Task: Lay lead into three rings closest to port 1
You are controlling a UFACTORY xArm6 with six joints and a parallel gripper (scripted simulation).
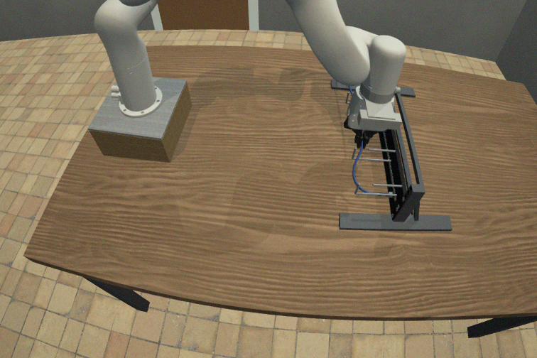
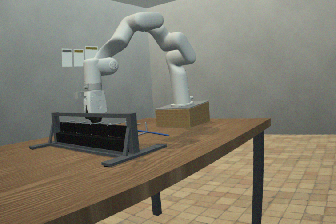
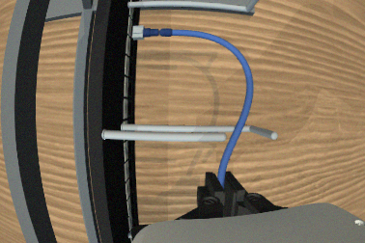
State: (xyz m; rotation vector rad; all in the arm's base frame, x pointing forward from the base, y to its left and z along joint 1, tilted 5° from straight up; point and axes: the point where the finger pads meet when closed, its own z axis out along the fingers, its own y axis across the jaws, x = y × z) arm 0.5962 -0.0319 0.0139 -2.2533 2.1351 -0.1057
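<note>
Grey walls (image 2: pixel 230 53), tiled floor (image 2: pixel 293 175), wooden table (image 2: pixel 190 145)

Blue lead (image 3: pixel 244 74) arcs from rack (image 3: pixel 14 117) port to fingers

Wooden table (image 1: pixel 217 214) — tiled floor (image 1: pixel 52 67)
</note>
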